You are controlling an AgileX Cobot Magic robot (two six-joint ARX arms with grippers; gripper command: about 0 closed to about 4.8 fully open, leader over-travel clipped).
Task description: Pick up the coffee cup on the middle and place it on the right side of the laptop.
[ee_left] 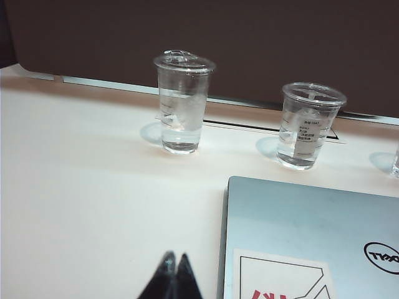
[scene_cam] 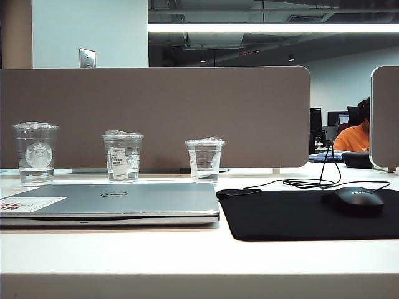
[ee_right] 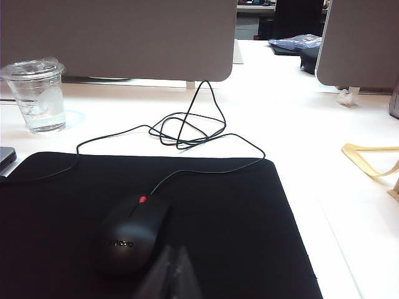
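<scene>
The coffee cup [scene_cam: 123,157] is a clear lidded cup with a white rectangular label, standing in the middle of a row of three behind the closed silver Dell laptop [scene_cam: 124,202]. The left wrist view shows this cup [ee_left: 308,124] just beyond the laptop's [ee_left: 312,237] lid. My left gripper [ee_left: 175,258] is shut and empty, low over bare table beside the laptop's edge, well short of the cups. My right gripper [ee_right: 174,252] is shut and empty over the black mouse pad [ee_right: 218,205], beside the mouse [ee_right: 128,233]. Neither gripper shows in the exterior view.
A Starbucks cup [scene_cam: 36,153] stands left of the coffee cup and a third clear cup [scene_cam: 204,159] right of it. Right of the laptop lie the mouse pad [scene_cam: 299,215], the mouse [scene_cam: 356,200] and its looped cable [scene_cam: 308,182]. A grey partition [scene_cam: 156,115] backs the table.
</scene>
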